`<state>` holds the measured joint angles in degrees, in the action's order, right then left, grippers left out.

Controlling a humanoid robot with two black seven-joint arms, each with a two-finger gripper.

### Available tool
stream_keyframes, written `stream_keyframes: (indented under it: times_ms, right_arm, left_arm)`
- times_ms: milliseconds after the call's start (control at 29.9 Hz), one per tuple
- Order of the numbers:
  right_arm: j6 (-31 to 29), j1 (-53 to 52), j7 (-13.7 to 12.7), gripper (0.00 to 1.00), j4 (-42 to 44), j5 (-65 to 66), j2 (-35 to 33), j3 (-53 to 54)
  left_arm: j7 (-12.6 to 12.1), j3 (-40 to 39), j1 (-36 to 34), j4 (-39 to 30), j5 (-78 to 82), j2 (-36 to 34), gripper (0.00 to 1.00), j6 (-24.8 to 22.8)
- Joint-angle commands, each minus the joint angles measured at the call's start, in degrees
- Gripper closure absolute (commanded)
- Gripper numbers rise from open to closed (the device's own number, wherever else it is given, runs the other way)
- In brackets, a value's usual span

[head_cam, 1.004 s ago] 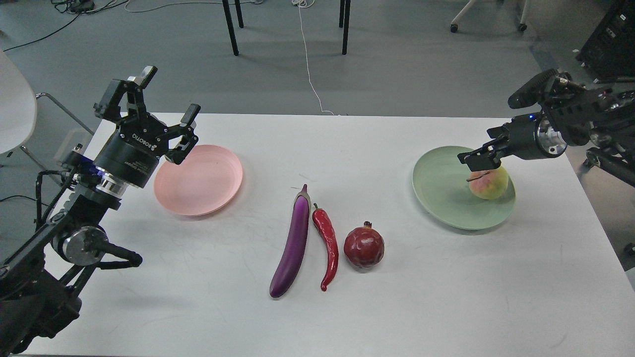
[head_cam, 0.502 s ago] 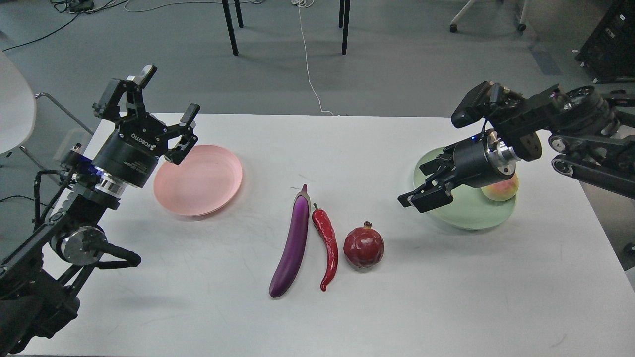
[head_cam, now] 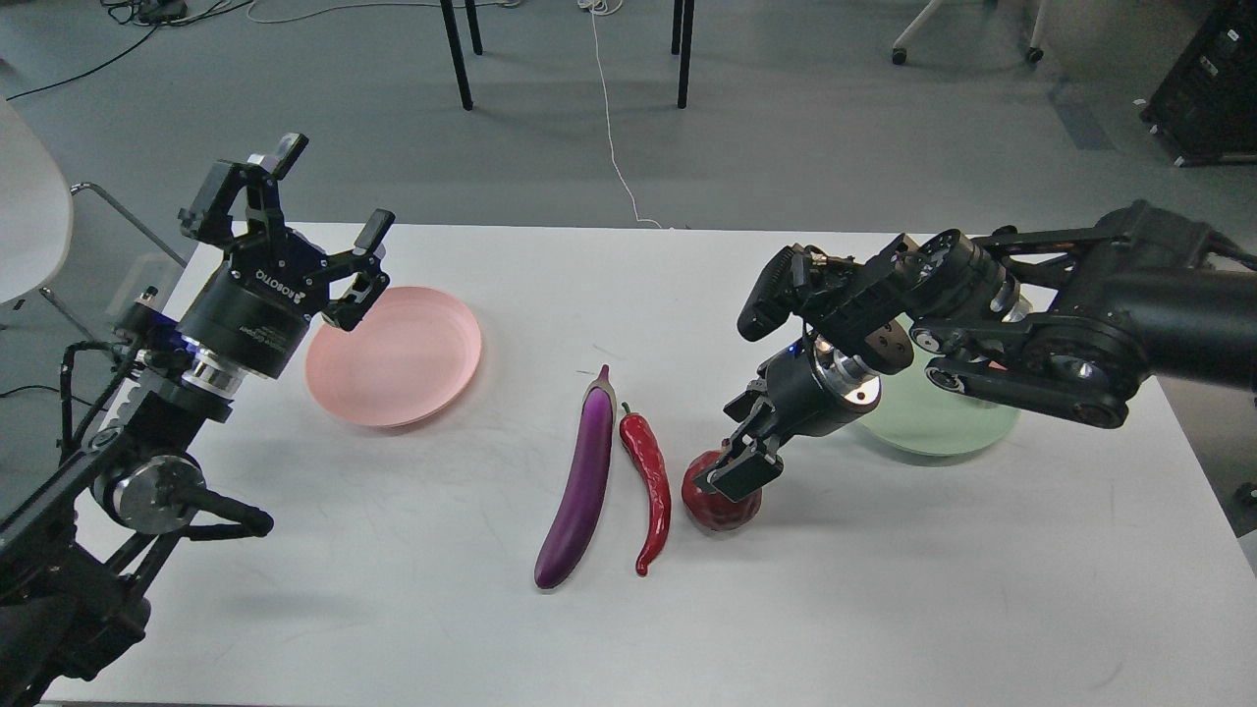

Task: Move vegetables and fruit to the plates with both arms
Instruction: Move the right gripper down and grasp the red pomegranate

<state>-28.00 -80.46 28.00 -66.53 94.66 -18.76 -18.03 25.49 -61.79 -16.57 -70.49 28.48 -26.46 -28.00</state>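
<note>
Our open left gripper (head_cam: 309, 211) reads ROBOTIQ; the eggplant (head_cam: 581, 481), left of the pomegranate (head_cam: 720, 503), points stem-away; right gripper's (head_cam: 738, 469) fingers: open.

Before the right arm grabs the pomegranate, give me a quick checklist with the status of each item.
1. Right gripper over the pomegranate: ok.
2. Its jaws open around the fruit: jaws open, at the fruit's top.
3. Chili pepper apart from the pomegranate: ok, narrow gap.
4. Green plate has free space: cannot tell, the arm hides most of it.
5. Left gripper open, out of the way above the pink plate: ok.
</note>
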Motion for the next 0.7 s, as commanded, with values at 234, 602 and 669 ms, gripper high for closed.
stream_keyframes:
  times_ms: [234, 602, 669]
  right_arm:
    - [0.0, 0.92, 0.0, 0.05, 1.85, 0.0, 2.85, -1.48]
    - [0.0, 1.45, 0.0, 0.09, 2.72, 0.17, 3.03, -2.8]
    - [0.0, 1.45, 0.0, 0.11, 2.9, 0.17, 3.38, -3.07]
  left_arm:
    - [0.0, -1.14, 0.75, 0.0, -0.01, -0.52, 0.0, 0.0]
    - [0.0, -2.02, 0.83, 0.0, -0.01, -0.52, 0.0, 0.0]
    - [0.0, -2.02, 0.92, 0.0, -0.01, -0.52, 0.0, 0.0]
